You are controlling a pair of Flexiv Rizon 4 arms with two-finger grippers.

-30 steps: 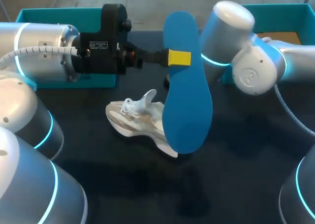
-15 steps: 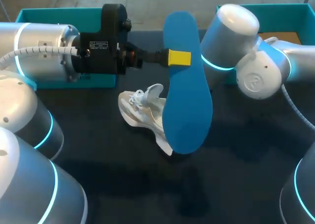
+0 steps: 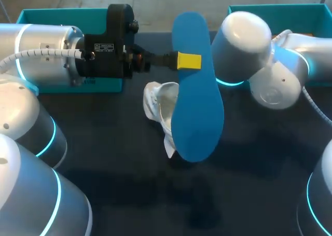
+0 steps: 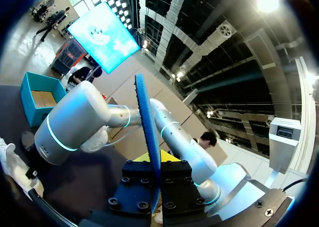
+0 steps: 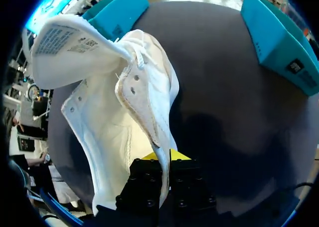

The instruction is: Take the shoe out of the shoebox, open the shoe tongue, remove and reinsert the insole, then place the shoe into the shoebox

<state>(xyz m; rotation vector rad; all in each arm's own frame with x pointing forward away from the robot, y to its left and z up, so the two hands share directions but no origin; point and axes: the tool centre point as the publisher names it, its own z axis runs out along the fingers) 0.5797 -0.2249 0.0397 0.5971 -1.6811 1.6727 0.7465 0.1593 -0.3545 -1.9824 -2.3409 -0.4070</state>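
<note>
insole [image 3: 197, 106]: light, bendy; left gripper [image 3: 191, 61] is pinching its edge between its fingers.
shoe [image 5: 124, 112]: soft; right gripper [image 5: 162, 162] is probably clamping its sidewall.

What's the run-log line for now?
left hand: shut on insole | right hand: shut on shoe | insole out, not reinserted

- You have a dark, nearly black table [image 3: 129, 158] under everything; its surface is plain and matte.
- You can see a brown cardboard sheet [image 4: 42, 98] lying flat near the table's far right corner.
</note>
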